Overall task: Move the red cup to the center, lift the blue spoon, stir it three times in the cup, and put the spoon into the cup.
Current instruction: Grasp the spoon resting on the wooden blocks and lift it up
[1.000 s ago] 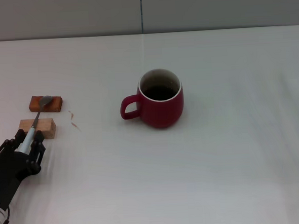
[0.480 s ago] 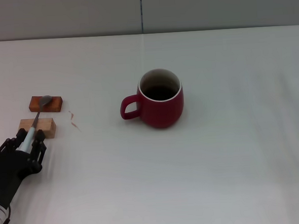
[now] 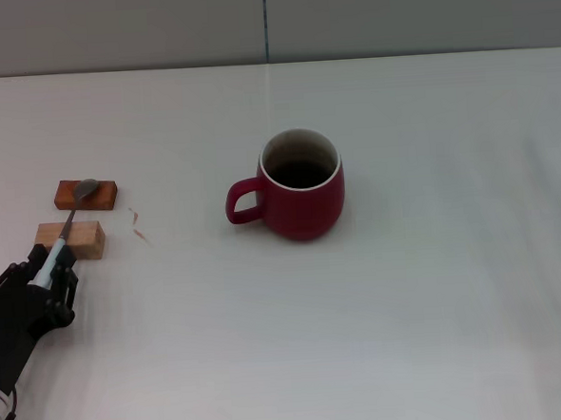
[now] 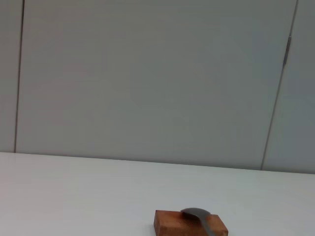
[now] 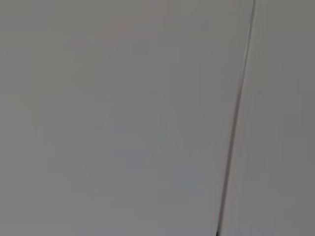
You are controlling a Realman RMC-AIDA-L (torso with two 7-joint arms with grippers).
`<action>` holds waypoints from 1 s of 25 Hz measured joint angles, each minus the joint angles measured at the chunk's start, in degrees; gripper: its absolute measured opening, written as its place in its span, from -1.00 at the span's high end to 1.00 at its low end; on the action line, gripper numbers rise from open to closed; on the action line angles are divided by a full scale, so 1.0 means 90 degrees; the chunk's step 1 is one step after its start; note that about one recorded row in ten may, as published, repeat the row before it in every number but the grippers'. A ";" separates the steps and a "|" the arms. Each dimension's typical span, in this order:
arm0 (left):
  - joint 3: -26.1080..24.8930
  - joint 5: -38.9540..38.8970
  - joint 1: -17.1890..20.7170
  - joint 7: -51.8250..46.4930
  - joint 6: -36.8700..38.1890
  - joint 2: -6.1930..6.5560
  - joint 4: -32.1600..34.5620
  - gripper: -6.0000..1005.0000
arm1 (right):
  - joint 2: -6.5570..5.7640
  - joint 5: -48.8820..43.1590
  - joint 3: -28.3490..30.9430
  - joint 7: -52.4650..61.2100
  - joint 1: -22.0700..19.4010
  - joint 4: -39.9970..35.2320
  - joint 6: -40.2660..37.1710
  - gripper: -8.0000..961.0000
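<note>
The red cup [image 3: 303, 194] stands upright near the middle of the white table [image 3: 410, 307], its handle pointing toward my left side. The blue spoon [image 3: 69, 226] lies across two wooden blocks at the far left, its grey bowl on the farther block. The bowl also shows in the left wrist view [image 4: 197, 214]. My left gripper [image 3: 51, 272] is at the near end of the spoon, its black fingers part open on either side of the pale blue handle. The right gripper is out of view.
A dark brown block [image 3: 103, 194] and a lighter block [image 3: 87, 241] hold the spoon up; the dark one also shows in the left wrist view [image 4: 167, 223]. A small tan scrap [image 3: 139, 226] lies beside them. A grey wall stands behind the table.
The left gripper's fingers have drawn in around the spoon handle and the hand has stayed in place. The spoon and cup have not moved.
</note>
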 joint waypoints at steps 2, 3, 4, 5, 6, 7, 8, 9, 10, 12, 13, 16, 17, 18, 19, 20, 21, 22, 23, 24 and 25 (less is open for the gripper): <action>-0.0001 0.0001 0.0000 0.0000 0.0000 0.0000 0.0000 0.29 | 0.0000 0.0000 0.0000 0.0000 0.0000 0.0000 -0.0002 -0.45; -0.0002 0.0001 0.0000 0.0000 0.0002 0.0000 0.0000 0.32 | 0.0000 0.0000 0.0000 0.0000 0.0000 0.0000 -0.0002 -0.45; -0.0002 0.0002 0.0000 0.0000 0.0002 0.0000 0.0000 0.35 | 0.0000 0.0000 0.0000 0.0000 0.0000 0.0002 -0.0003 -0.45; -0.0002 0.0004 0.0000 0.0000 0.0003 0.0000 0.0000 0.37 | 0.0000 -0.0002 0.0000 0.0000 -0.0004 0.0006 -0.0011 -0.45; -0.0002 0.0004 0.0000 0.0000 0.0003 0.0000 0.0000 0.37 | 0.0000 -0.0002 0.0000 0.0000 -0.0004 0.0006 -0.0011 -0.45; -0.0003 0.0005 0.0001 0.0000 0.0004 0.0000 0.0000 0.37 | 0.0000 -0.0004 0.0000 0.0000 -0.0007 0.0005 -0.0032 -0.45; -0.0003 0.0005 0.0002 0.0000 0.0005 0.0000 0.0000 0.37 | 0.0000 -0.0004 0.0000 0.0000 -0.0007 0.0005 -0.0032 -0.45; -0.0003 0.0007 0.0007 0.0000 0.0005 0.0000 0.0000 0.37 | 0.0000 -0.0005 0.0000 0.0000 -0.0008 0.0002 -0.0050 -0.45; -0.0002 0.0007 0.0012 0.0000 0.0006 0.0000 0.0000 0.36 | 0.0000 -0.0006 0.0000 0.0000 -0.0009 0.0000 -0.0077 -0.45; -0.0002 0.0009 0.0016 0.0000 0.0007 0.0000 0.0000 0.36 | 0.0000 -0.0007 0.0000 0.0000 -0.0010 -0.0001 -0.0085 -0.45; -0.0002 0.0009 0.0016 0.0000 0.0007 0.0000 0.0000 0.36 | 0.0000 -0.0008 0.0000 0.0000 -0.0010 0.0000 -0.0085 -0.45; -0.0002 0.0010 0.0017 0.0000 0.0007 0.0000 0.0000 0.36 | 0.0000 -0.0010 0.0000 0.0000 -0.0016 -0.0001 -0.0086 -0.45; -0.0002 0.0010 0.0017 0.0000 0.0006 -0.0001 0.0000 0.36 | 0.0000 -0.0010 0.0000 0.0000 -0.0019 -0.0003 -0.0086 -0.45; -0.0002 0.0010 0.0017 0.0000 0.0006 -0.0001 0.0000 0.36 | 0.0000 -0.0010 0.0000 0.0000 -0.0019 -0.0003 -0.0086 -0.45; -0.0002 0.0010 0.0017 0.0000 0.0002 0.0000 0.0000 0.36 | 0.0000 -0.0010 0.0000 0.0000 -0.0020 -0.0006 -0.0086 -0.45; -0.0002 0.0010 0.0014 0.0000 -0.0007 0.0000 0.0000 0.36 | 0.0000 -0.0010 0.0000 0.0000 -0.0020 -0.0009 -0.0086 -0.45; -0.0002 0.0009 0.0010 0.0000 -0.0010 0.0000 0.0000 0.36 | 0.0000 -0.0010 0.0000 0.0000 -0.0020 -0.0011 -0.0086 -0.45; -0.0002 0.0009 0.0010 0.0000 -0.0010 0.0000 0.0000 0.36 | 0.0000 -0.0010 0.0000 0.0000 -0.0020 -0.0011 -0.0086 -0.45; -0.0002 0.0009 0.0006 0.0000 -0.0010 0.0000 0.0000 0.36 | 0.0000 -0.0010 0.0000 0.0000 -0.0020 -0.0010 -0.0086 -0.45; -0.0002 0.0009 0.0004 0.0001 -0.0009 -0.0003 -0.0002 0.36 | -0.0001 -0.0010 0.0000 0.0000 -0.0020 -0.0011 -0.0086 -0.45; -0.0002 0.0011 0.0000 0.0018 -0.0002 -0.0010 -0.0006 0.36 | 0.0000 -0.0010 0.0000 0.0000 -0.0019 -0.0011 -0.0086 -0.45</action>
